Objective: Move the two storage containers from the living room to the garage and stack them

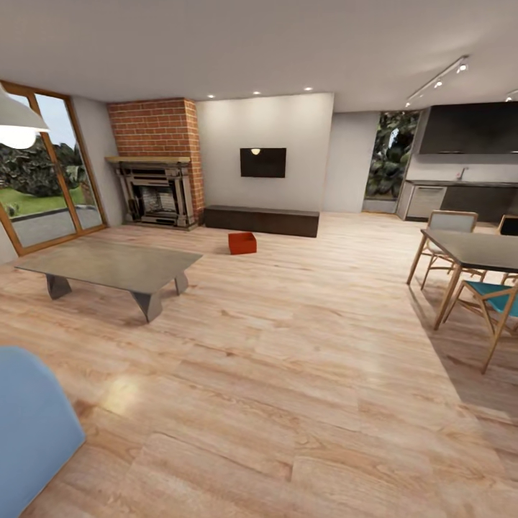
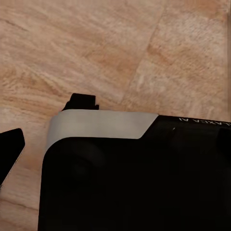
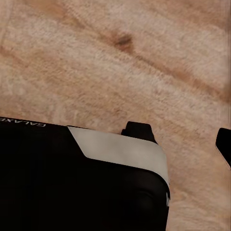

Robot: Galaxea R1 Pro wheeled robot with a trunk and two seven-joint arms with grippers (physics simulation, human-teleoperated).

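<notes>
One storage container (image 1: 242,242) is seen in the head view on the light wood plank floor (image 1: 288,374) of the living room, at the far side, just in front of the low dark TV bench (image 1: 262,220) and to the right of the brick fireplace (image 1: 157,173). It is presented as a small orange-red open-top bin with plain walls, standing upright and apart from all furniture; at this range its interior cannot be inspected. A second container cannot be identified. Risk is judged as follows. On the approach, the base may be clipped against the low grey coffee table (image 1: 115,267) at the left or the dining table (image 1: 471,252) and chairs at the right if the open lane between them is not held. If the base is stopped too far away, an over-extended reach would be forced; if too close, the light bin may be pushed against the bench. A one-sided grip on a thin wall may allow the bin to tilt or slip during transport. In the wrist views, the left claw (image 2: 45,122) and the right claw (image 3: 183,137) are each shown with two dark fingertips set well apart over bare floor, with nothing held between them.
</notes>
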